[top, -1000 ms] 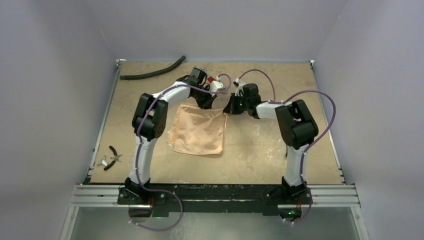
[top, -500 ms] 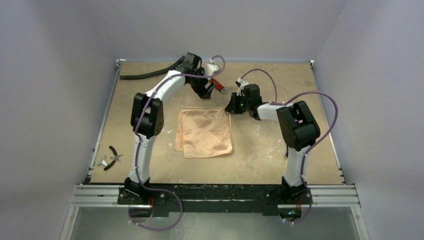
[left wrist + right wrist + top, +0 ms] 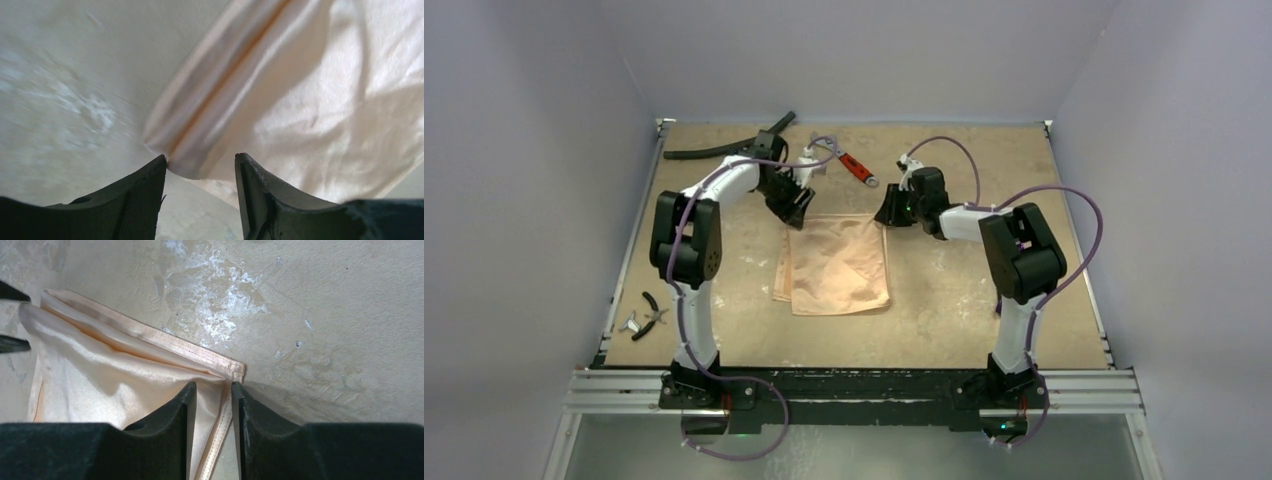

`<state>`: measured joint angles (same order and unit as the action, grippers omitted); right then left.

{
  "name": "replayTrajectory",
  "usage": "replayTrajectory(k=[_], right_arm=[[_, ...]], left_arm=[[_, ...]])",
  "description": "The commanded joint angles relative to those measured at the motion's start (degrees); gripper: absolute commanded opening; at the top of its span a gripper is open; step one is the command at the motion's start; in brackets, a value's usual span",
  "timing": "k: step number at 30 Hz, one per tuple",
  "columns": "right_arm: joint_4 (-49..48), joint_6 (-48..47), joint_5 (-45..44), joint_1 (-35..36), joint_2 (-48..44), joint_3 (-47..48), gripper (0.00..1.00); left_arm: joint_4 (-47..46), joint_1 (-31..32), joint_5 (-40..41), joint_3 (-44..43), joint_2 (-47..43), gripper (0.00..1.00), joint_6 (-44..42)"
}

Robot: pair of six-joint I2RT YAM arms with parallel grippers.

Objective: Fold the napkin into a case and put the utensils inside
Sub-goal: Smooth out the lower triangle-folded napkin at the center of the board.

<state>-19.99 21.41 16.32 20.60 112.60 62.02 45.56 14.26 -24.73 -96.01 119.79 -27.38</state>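
Peach napkin (image 3: 836,265) lies folded flat, 2 layers showing; left gripper (image 3: 200,157) spread around 1 corner, right gripper (image 3: 213,386) narrowly parted astride another.

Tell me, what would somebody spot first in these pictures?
The peach-orange napkin stands out in the middle of the table, with the left gripper and the right gripper each at one of its far corners. Beyond it lies a red-handled wrench, and a curved black hose runs along the far left edge.
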Motion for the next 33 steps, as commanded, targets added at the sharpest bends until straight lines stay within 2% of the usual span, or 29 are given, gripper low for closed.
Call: replayTrajectory(k=[1,4,8,12,14,22,29,33], right_arm=[[1.9,-1.6,-4.2,-0.1,-4.9,0.7,0.38],[3.6,-2.7,-6.4,-0.1,-8.2,1.7,0.44],[4.0,-2.8,-5.7,0.2,-10.4,2.2,0.45],[3.8,-3.0,-4.6,2.5,-10.6,3.1,0.44],[3.5,-2.8,-2.1,4.0,-9.6,4.3,0.43],[0.6,-4.3,9.5,7.0,-4.5,7.2,0.27],[-0.5,-4.6,13.8,7.2,-0.7,9.0,0.26],[-0.7,-4.7,14.0,7.2,1.3,9.3,0.27]], left_arm=[[-3.7,-1.3,-1.1,6.8,-7.5,0.49,3.1],[-5.7,-1.3,0.2,9.9,-8.9,0.45,5.4],[-9.0,-1.8,2.2,12.2,-10.0,0.42,7.5],[-8.6,-1.9,-1.5,11.5,-9.4,0.42,8.7],[-8.1,-1.8,-2.4,10.9,-8.2,0.39,9.4],[-7.2,-3.0,-3.8,12.1,-7.4,0.29,11.0],[-8.8,-3.0,-2.9,13.4,-6.0,0.36,12.2],[-8.7,-3.1,-2.8,13.3,-5.1,0.5,12.7]])
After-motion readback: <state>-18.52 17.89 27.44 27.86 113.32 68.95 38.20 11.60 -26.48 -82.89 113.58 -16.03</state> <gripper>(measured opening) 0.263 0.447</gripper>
